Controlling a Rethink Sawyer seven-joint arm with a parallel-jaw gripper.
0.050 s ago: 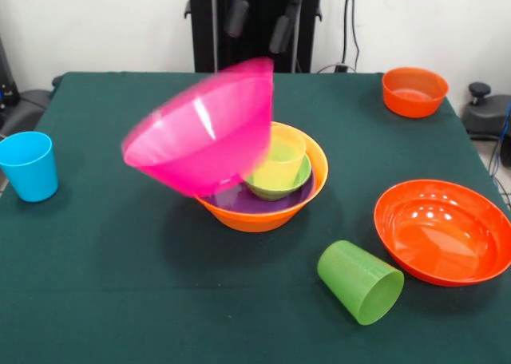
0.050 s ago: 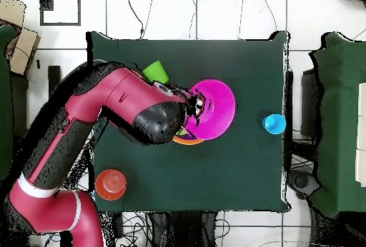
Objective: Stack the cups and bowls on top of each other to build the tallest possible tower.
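Now, pink bowl [image 1: 204, 128]: tilted, blurred, over tower [image 1: 271, 180]
jaws: state unclear
risk: bowl slides off, knocking yellow cup [image 1: 281, 158]

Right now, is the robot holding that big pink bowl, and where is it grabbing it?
It cannot be told. The pink bowl is tilted in the air above the stack in the large orange bowl, but neither view shows the tool gripping it.
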